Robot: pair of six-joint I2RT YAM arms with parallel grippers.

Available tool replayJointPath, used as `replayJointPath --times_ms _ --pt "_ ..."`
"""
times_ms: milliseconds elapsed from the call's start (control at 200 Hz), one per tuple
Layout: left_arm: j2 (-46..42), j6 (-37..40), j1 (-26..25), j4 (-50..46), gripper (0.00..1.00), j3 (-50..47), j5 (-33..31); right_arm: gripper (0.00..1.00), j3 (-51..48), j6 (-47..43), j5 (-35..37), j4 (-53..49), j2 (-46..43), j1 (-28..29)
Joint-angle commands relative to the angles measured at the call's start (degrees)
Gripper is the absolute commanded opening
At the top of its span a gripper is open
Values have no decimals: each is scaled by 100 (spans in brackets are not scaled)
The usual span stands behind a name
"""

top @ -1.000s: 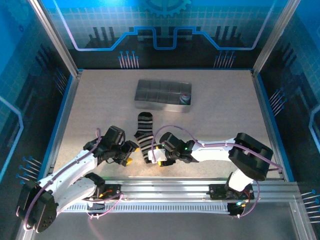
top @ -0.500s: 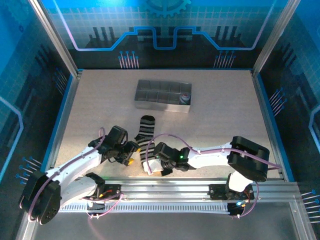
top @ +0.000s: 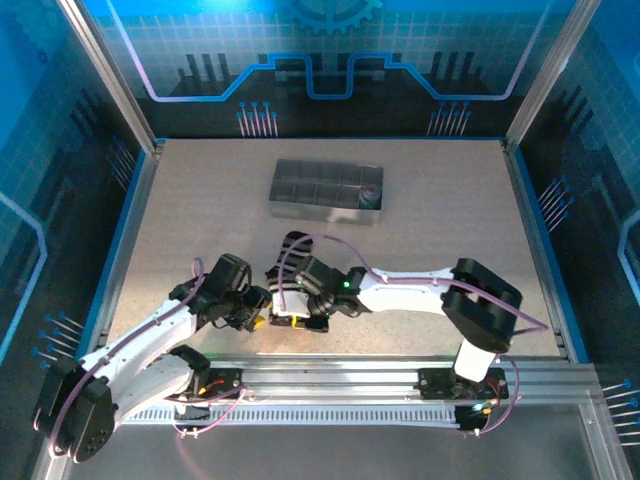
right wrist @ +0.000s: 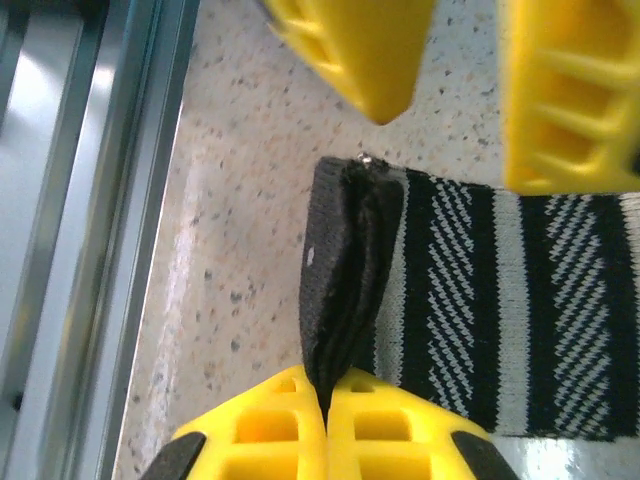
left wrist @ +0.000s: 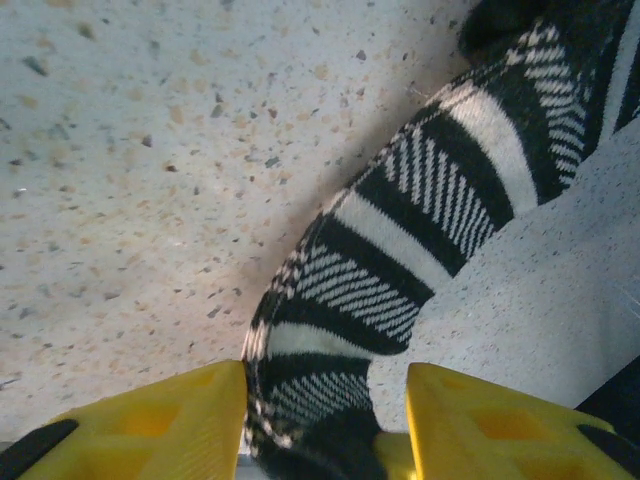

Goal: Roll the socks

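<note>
Striped sock [left wrist: 420, 230] lies on the table [top: 200, 220], lower centre of the overhead view, just short of the tray [top: 300, 185]. From above I can make out its far end, upper left of the right arm's wrist. Arm and cable cover the rest.

Right claw [right wrist: 327, 385] is clamped tight on the sock's dark cuff edge. In its wrist view the cuff stands up in a fold from bottom centre, the striped body lies flat to the right, and a metal rail [right wrist: 80, 200] runs down the left side.

Left claw [left wrist: 325, 400] straddles the sock at the bottom of its own view, jaws part-way apart. Fabric touches the left-hand finger, with a thin gap at the other, so no grip as far as I can see. The sock is cut off at upper right there. The left claw's fingers sit at the top of the right wrist view, just beyond the cuff.

Second sock [top: 371, 197] looks to sit in the tray's right-end compartment, too small for detail.
</note>
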Motion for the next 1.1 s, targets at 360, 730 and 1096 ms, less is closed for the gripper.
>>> replayJointPath --times_ms 360,730,1096 --pt "-175 -102 56 61 8 -98 126 0 1310 1290 -1448 -1461 1465 -648" --pt "461 -315 21 935 9 -280 453 0 1448 1673 -1747 -1448 1665 -822" --pt "1706 -105 -2 960 7 -154 339 0 1138 1753 -1608 -1070 1417 -823"
